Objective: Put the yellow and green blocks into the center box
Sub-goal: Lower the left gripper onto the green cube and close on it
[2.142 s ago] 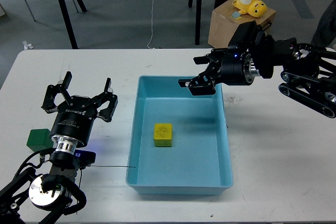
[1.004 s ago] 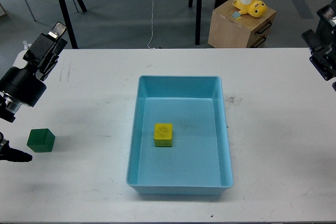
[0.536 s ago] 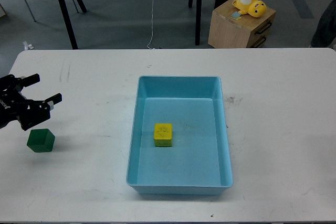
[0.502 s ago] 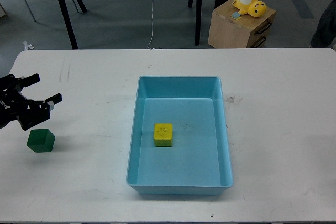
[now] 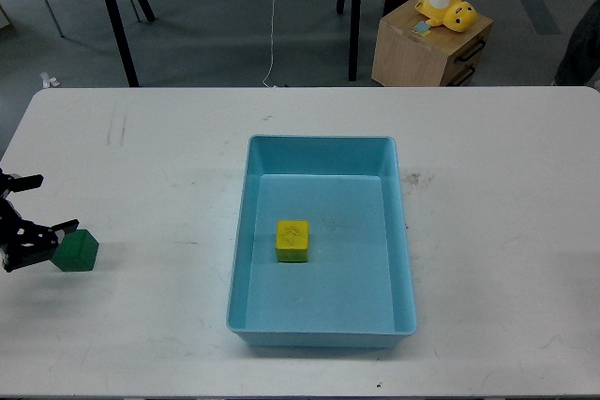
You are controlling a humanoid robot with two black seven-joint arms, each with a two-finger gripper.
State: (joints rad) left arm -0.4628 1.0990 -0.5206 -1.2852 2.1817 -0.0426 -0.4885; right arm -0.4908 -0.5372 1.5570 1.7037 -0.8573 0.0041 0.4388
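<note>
A yellow block (image 5: 292, 240) lies inside the light blue box (image 5: 403, 231) in the middle of the white table. A green block (image 5: 77, 250) sits on the table at the far left. My left gripper (image 5: 33, 205) shows at the left edge, open, with its lower finger (image 5: 52, 229) just left of the green block and its upper finger (image 5: 23, 180) further back. It holds nothing. My right gripper is out of view.
Beyond the table's far edge stands a wooden cabinet (image 5: 427, 49) with a yellow plush toy (image 5: 444, 5) on top, and black stand legs (image 5: 117, 16) on the floor.
My left gripper has dropped lower and further left, now beside the green block. The right arm left the view earlier. The blocks and the box have not moved.
</note>
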